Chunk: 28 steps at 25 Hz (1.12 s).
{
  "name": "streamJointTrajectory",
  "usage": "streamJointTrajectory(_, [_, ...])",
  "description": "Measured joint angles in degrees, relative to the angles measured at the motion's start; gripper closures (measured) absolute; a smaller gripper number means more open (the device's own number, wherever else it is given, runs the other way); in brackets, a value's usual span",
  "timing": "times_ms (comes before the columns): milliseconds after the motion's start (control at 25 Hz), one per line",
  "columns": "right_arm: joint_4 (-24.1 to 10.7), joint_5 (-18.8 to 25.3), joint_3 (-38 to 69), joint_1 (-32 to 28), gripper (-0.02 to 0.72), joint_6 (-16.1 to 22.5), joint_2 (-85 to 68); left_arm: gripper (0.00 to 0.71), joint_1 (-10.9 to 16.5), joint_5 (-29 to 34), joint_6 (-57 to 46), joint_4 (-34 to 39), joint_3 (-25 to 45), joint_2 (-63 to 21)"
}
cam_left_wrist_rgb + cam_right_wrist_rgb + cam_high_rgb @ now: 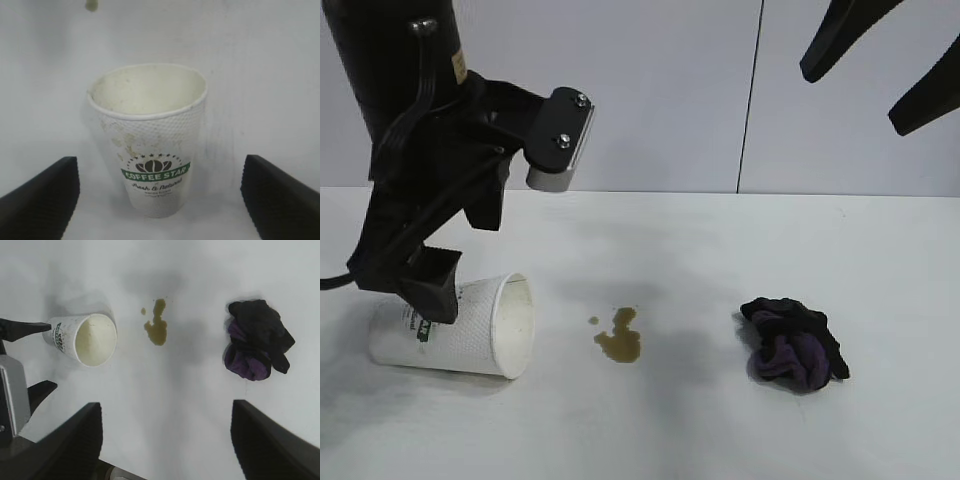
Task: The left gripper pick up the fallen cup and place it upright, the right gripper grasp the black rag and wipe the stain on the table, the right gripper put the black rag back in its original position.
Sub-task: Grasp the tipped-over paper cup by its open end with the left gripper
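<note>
The cup lies on its side on the surface, left of the stain, mouth toward it. The left hand straddles the cup, fingers wide, seemingly not yet touching. Thin paper crushes easily, so a gentle grip across mid-wall suits. Right of the stain sits the soft black rag; above, the right hand hangs open, empty.
</note>
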Motion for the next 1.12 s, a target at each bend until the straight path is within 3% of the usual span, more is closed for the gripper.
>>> streamJointTrajectory(1120, [0.0,0.0,0.0,0.0,0.209,0.0,0.0,0.077,-0.2,-8.4,-0.1,4.5,-0.4,11.9])
